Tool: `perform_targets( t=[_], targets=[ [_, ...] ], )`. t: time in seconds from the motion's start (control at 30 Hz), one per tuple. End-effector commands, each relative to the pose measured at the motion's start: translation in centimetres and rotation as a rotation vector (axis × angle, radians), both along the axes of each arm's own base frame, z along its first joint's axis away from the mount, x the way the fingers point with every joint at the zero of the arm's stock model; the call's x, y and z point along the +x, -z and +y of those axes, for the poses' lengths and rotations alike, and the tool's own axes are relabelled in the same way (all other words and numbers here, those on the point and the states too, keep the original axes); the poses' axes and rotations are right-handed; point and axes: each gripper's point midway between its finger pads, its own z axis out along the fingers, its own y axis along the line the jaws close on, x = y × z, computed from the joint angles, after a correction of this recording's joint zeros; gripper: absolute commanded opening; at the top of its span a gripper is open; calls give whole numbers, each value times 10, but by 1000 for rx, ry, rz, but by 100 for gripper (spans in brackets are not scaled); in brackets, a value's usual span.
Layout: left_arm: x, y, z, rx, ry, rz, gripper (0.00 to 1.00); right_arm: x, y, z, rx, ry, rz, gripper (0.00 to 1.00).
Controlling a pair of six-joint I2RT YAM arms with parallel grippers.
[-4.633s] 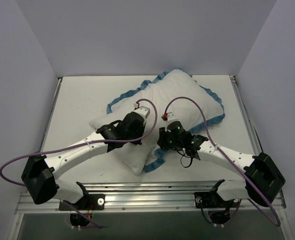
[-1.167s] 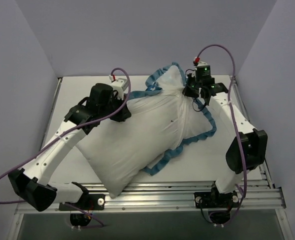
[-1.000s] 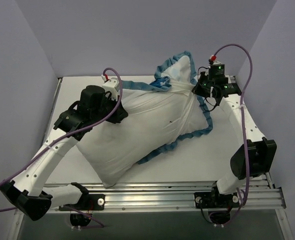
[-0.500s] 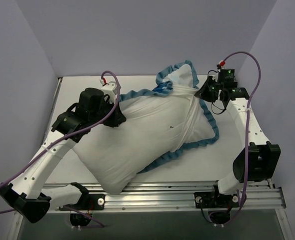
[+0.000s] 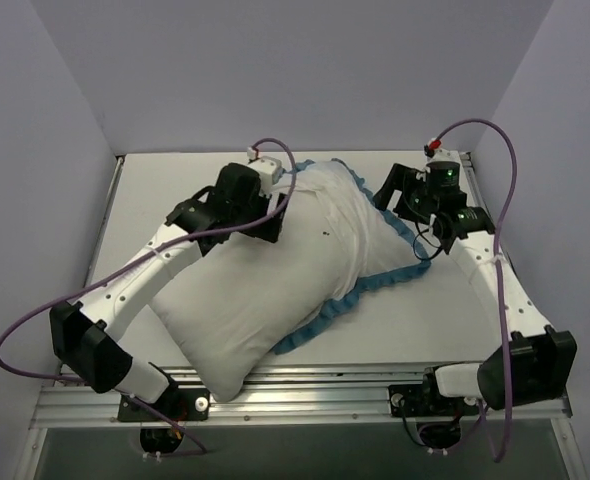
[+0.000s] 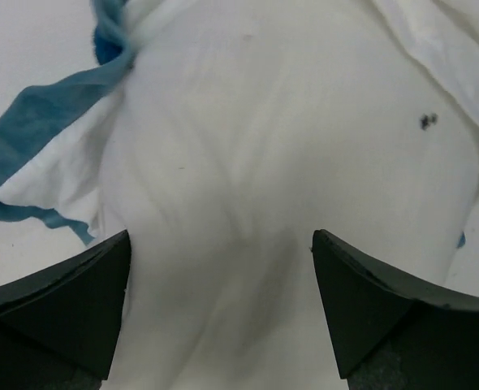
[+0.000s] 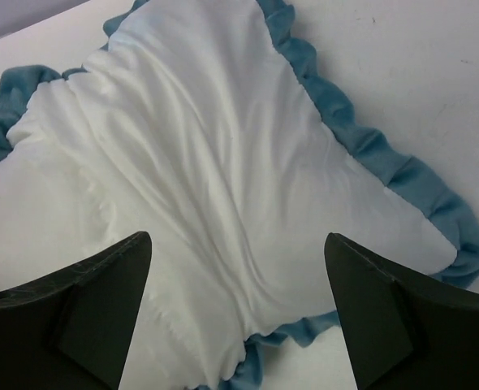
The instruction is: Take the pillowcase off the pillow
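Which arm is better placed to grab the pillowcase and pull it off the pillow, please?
Probably right: the right gripper, open, hangs over the pillowcase's flat ruffled end. The left gripper, also open, sits over the plump middle filled by the pillow.

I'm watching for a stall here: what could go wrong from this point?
Both left fingers and right fingers are open and hold nothing, with the pillowcase covering the far end of the pillow; white on white, a grasp may pinch the pillow too. The pillow's near corner overhangs the rail, so a pull could tip it off.
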Motion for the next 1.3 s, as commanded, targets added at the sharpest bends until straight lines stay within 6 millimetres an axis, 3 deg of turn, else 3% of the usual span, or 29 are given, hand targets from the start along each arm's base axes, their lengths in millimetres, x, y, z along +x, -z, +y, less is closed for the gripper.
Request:
perform_targets(
  t=[0.0,0.03,0.1,0.23,0.47,0.7,0.83,1.07,1.17,1.2,1.27],
  targets=[
    [-35,-64,-59,37,232,-272,96,-27,-1,-2,-20,-3,-25,84],
    [-45,-60,-66,58,254,-277,97,-36,-4,-2,-15,-10,-38,85],
    [-61,-44,-71,137,306,-285,97,-52,13,0,-12,-28,0,90],
    [-96,-11,-91,251,360,-289,96,-81,21,9,29,-66,-2,95],
    [-117,18,-108,380,381,-287,94,-103,48,11,54,-64,39,96],
    [-116,55,-125,412,391,-268,94,-111,64,11,56,-70,59,96],
    [-110,93,-125,456,363,-220,94,-114,66,13,51,-93,49,96],
    [-104,136,-116,463,287,-143,98,-121,78,21,70,-135,66,95],
    [-94,141,-108,429,238,-128,68,-125,83,27,84,-155,68,92],
    [-93,140,-106,418,230,-125,46,-125,84,30,90,-166,60,91],
    [-88,130,-107,372,217,-125,23,-130,90,37,98,-193,70,90]
  ],
)
